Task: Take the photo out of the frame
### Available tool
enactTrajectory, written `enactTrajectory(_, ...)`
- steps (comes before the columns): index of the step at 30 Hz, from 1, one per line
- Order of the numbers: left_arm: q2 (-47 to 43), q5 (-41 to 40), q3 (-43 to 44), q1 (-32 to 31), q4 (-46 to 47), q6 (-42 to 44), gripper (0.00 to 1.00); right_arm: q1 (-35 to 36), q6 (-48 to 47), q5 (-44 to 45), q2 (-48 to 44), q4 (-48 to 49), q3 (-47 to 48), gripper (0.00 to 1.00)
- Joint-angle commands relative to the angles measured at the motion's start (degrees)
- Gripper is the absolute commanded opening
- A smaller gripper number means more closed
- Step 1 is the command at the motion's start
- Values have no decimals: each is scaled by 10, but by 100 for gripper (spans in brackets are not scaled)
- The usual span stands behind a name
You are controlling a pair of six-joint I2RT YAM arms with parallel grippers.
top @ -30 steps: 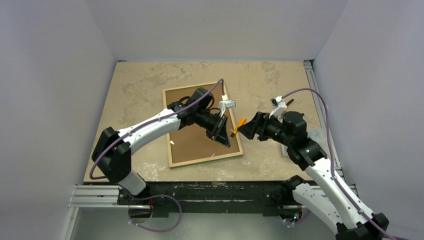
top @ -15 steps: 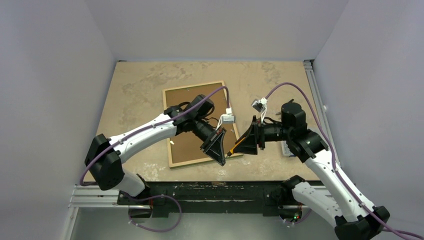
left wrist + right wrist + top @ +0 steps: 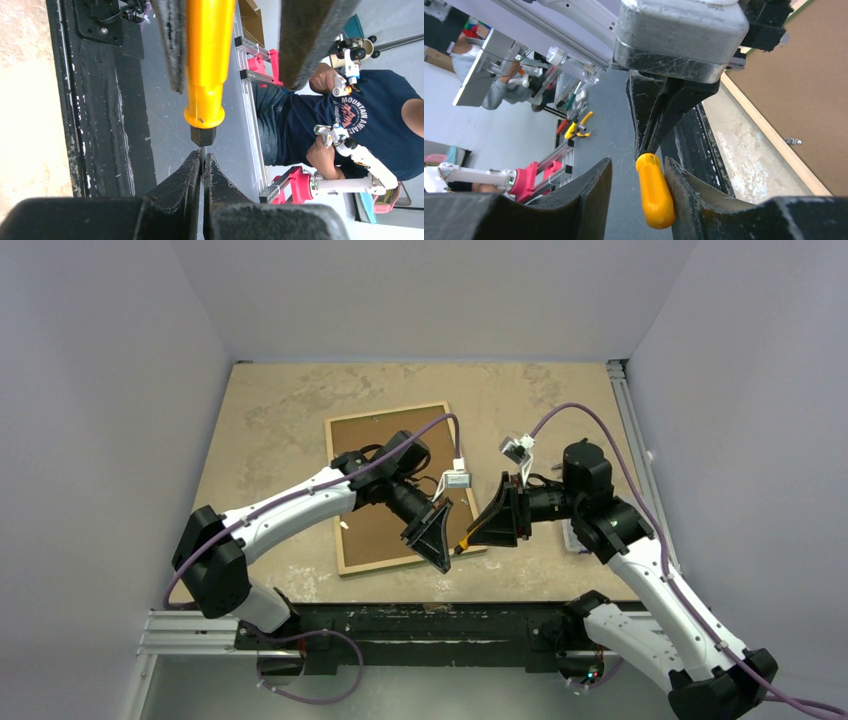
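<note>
Over the near right corner of the frame, the two hands meet tip to tip. The frame lies face down on the worktop, a bit left of the middle. The photo sits inside it, and only its brown back shows. Nothing has been lifted out yet.

The left hand has its fingers pressed together on the dark metal end of a yellow-handled tool. The yellow handle sticks out from that pinch and goes in between the fingers of the right hand. Those fingers are partly spread. One looks to touch the handle and the other has a gap beside it, so the right hand is not squeezing the tool yet.

A second ago both hands were farther back, over the right side of the frame, and the right fingers were spread wider. Now both arms have come nearer, to the corner, and the right fingers have drawn in around the handle. The left hand's pinch has not changed.

I think the tool is being passed from one hand to the other. A good hold on the handle would let the thin metal end pry at the back of the frame. Until the right hand holds it firmly, the left hand should not let go, or the tool could drop.
</note>
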Motion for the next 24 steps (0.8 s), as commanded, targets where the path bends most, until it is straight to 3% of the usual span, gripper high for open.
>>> enactTrajectory(1,11,8,22,-4,9,22,0,0,25,-29,3,68,-17,41)
enactTrajectory(13,19,5,25,-4,10,21,0,0,0,-36,5,39,-31,40)
enactTrajectory(17,21,5,27,-4,8,21,0,0,-3,-25,5,37,-37,35)
enactTrajectory(24,17,3,27,-4,7,23,0,1,-10,-9,6,27,-42,38)
